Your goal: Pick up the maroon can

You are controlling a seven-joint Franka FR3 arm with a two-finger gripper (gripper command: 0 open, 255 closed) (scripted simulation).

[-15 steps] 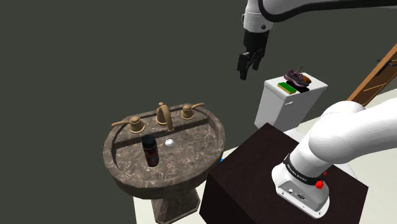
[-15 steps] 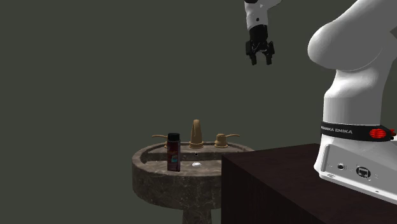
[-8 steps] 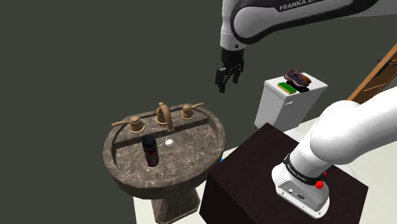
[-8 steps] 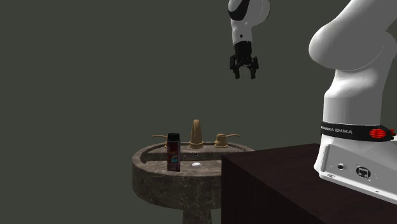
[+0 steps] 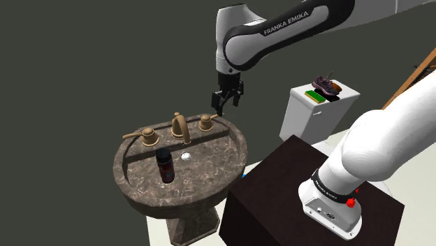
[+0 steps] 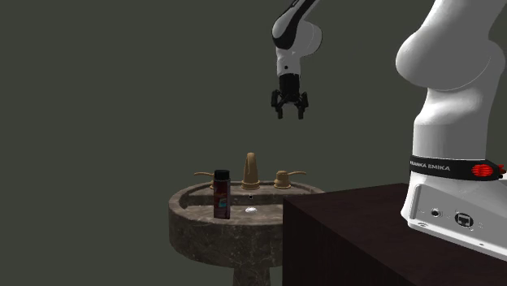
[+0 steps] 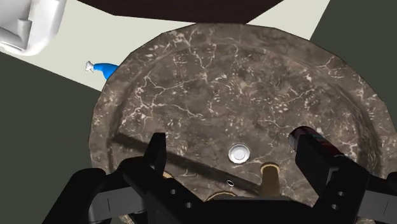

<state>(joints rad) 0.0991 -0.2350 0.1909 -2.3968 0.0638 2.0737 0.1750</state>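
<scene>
The pincer (image 5: 227, 102), fingers apart and empty, hangs high above the back rim of the dark veined pedestal sink (image 5: 133, 187), near the faucet (image 5: 180, 126). The maroon can (image 5: 165, 165) stands upright in the basin, its long axis vertical, well below the pincer and toward the shoulder view's left.

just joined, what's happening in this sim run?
The Franka arm's gripper hangs open and empty in the air above the faucet end of the dark marbled sink. The maroon can stands upright in the basin beside the drain, untouched, lower than the gripper and toward the shoulder view's left. The grasp has not yet begun.
</scene>
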